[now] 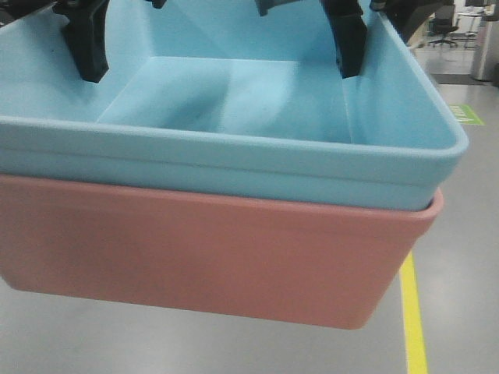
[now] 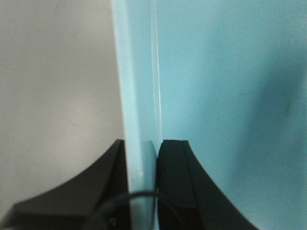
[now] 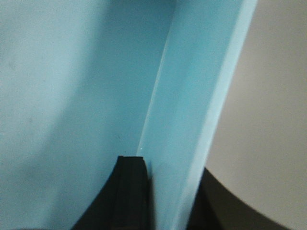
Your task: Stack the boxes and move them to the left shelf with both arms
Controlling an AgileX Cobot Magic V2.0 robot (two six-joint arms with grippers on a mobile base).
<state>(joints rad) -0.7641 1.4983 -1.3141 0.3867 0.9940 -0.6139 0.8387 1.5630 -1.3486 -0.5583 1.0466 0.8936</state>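
Upper box: the light blue matte plastic rectangular bin [image 1: 234,167] is open-topped, with smooth walls sloping in to a flat bottom, rounded corners and a thick rolled rim.
Lower box: the salmon pink matte plastic rectangular bin [image 1: 203,249] has the same shape. The blue bin sits nested inside it, its rim lying just over the pink rim along the front.
Position: the 2 stacked bins hang off the ground, and smooth grey floor [image 1: 460,257] shows under the pink base and to the right.
Left pincer [image 2: 142,148]: closed narrow on the blue bin's left wall, with 1 black angular finger [image 2: 177,182] inside and 1 outside, both pressed flat against the plastic.
Right pincer [image 3: 170,167]: clamped on the right wall in the same way. The inner finger [image 3: 129,191] lies against the inside face, and the outer one is partly hidden behind the wall.
Edges: the rim stands thin and straight between each pair of fingers.
Open room: floor stretches away on the right, crossed by a yellow painted line [image 1: 413,312]. On the left the bins fill the front view, so I cannot tell.
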